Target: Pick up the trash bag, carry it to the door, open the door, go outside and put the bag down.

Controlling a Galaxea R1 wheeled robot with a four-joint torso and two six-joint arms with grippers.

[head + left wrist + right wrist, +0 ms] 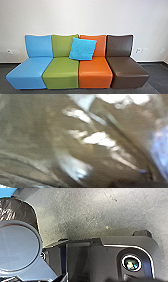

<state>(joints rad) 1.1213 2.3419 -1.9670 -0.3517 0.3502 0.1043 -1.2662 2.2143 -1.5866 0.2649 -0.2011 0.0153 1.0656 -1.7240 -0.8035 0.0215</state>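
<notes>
Against a pale wall (pixel 80 17) stands a row of four armless seats, side by side: a blue seat (pixel 30 72), a green seat (pixel 62 72), an orange seat (pixel 95 72) and a dark brown seat (pixel 128 72), from left to right. A turquoise cushion (pixel 82 50) leans, slightly tilted, across the backs of the green and orange ones. Wall sockets sit low on either side of the row — a left one (pixel 9 51) and a right one (pixel 139 51) — and the floor (pixel 156 71) is dark grey.

Right up close to the left wrist camera is the trash bag (pixel 37 131), thin, brownish, shiny plastic with creases and bright white glints. In the right wrist view its dark, crinkled side shows beyond a round grey part of the robot, above a grey floor. Whether the left gripper is open or closed, or has hold of the bag, I cannot tell; nor can I tell how far open the right gripper is.
</notes>
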